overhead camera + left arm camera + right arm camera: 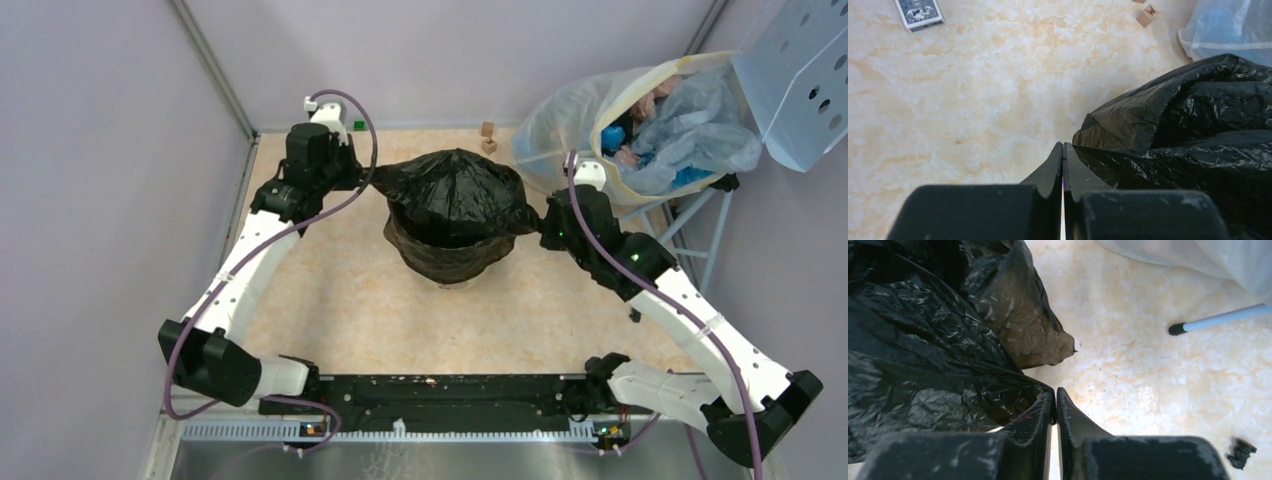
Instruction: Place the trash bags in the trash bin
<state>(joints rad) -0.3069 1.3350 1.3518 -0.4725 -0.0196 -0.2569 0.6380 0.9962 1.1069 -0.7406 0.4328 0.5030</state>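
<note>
A glossy black trash bag (455, 195) is draped like a tent over the middle of the table. Its lower part is stretched thin and brownish over a round shape. The trash bin itself is hidden under the film. My left gripper (371, 180) is shut on the bag's left edge; in the left wrist view its tips (1063, 146) pinch the film, and the bag (1193, 125) lies to the right. My right gripper (541, 222) is shut on the bag's right edge. In the right wrist view its tips (1055, 391) clamp the film of the bag (923, 350).
A large translucent sack (640, 125) full of scraps leans at the back right under a perforated light-blue panel (800, 75). Two wooden blocks (488, 137) and a small green item (358, 125) lie near the back wall. A card box (920, 12) lies left. A rod (1220, 320) shows on the right.
</note>
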